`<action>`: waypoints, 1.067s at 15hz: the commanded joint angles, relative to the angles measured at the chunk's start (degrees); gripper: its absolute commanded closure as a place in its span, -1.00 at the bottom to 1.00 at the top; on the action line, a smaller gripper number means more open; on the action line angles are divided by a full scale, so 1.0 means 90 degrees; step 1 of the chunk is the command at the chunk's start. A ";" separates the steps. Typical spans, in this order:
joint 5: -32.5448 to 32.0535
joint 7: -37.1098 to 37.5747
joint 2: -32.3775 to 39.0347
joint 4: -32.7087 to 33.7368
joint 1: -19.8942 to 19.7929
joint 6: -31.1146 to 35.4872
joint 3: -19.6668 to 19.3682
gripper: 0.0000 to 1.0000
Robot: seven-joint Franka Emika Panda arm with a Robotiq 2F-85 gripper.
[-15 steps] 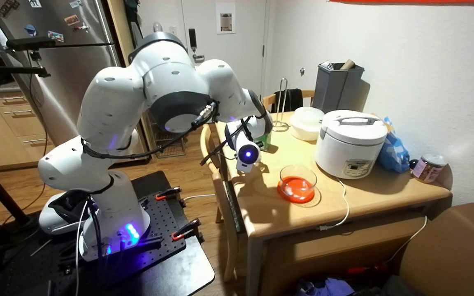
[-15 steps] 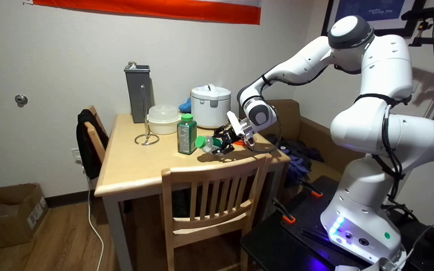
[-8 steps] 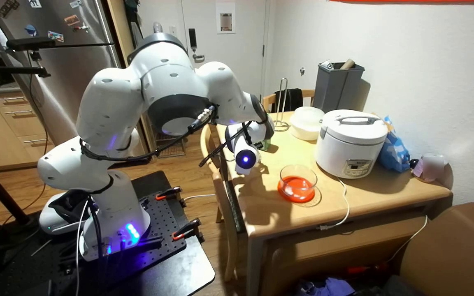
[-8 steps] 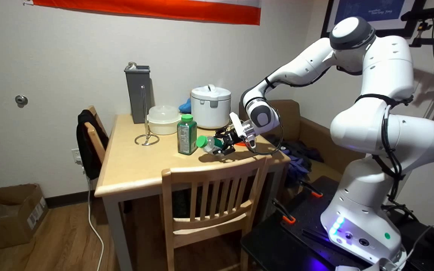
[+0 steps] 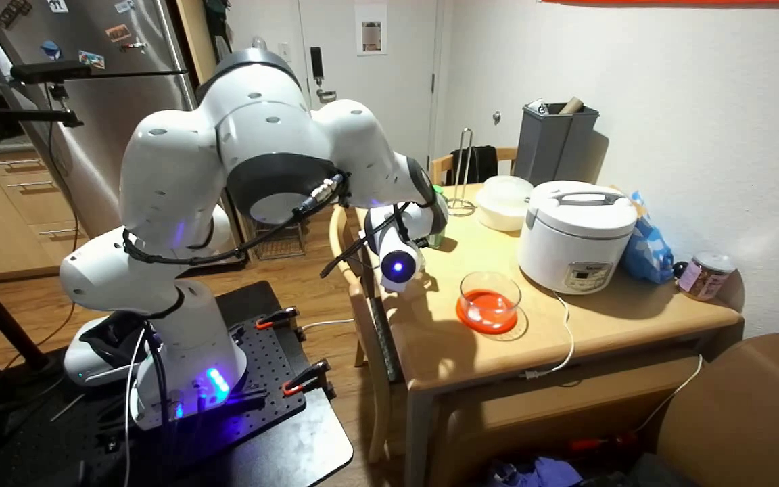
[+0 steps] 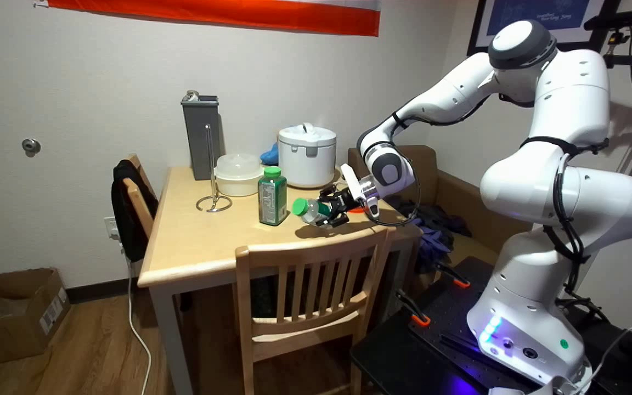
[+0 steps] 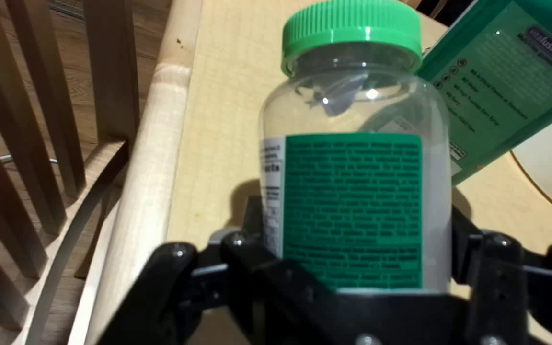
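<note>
A clear bottle (image 7: pixel 352 201) with a green cap and a green label fills the middle of the wrist view. My gripper (image 6: pixel 324 208) is shut on its lower part, one finger on each side. In an exterior view the bottle lies tilted, its cap (image 6: pixel 300 207) pointing away from the arm, with its shadow on the table below. Close beyond the cap a larger square green bottle (image 6: pixel 272 200) stands upright; a narrow gap shows between the two. The wrist hides the gripper and held bottle in an exterior view, where the wrist joint (image 5: pixel 399 264) faces the camera.
The wooden table (image 6: pixel 201 241) bears a white rice cooker (image 5: pixel 579 237), a lidded tub (image 6: pixel 238 178), a metal stand (image 6: pixel 214 207) and a glass bowl (image 5: pixel 491 294) on something red. A wooden chair (image 6: pixel 316 236) backs against the near edge. A grey bin (image 6: pixel 201 140) stands behind.
My gripper and the held bottle have drawn back slightly toward the robot base, widening the gap to the green bottle. The grip is unchanged; the square bottle has stayed put.
</note>
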 commanded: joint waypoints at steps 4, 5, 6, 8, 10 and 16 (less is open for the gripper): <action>0.0204 0.0458 -0.1765 -0.0615 0.0146 -0.1501 -0.0278 -0.17; 0.0251 0.0505 -0.2027 -0.0634 0.0339 -0.1827 -0.0520 -0.17; 0.0279 0.0580 -0.2300 -0.0618 0.0700 -0.2257 -0.0953 -0.17; 0.0311 0.0664 -0.2633 -0.0553 0.1611 -0.3027 -0.2035 -0.17; 0.0190 0.0772 -0.2624 -0.0412 0.2555 -0.3509 -0.3126 -0.17; 0.0129 0.0995 -0.2225 0.0084 0.5154 -0.4519 -0.5713 -0.17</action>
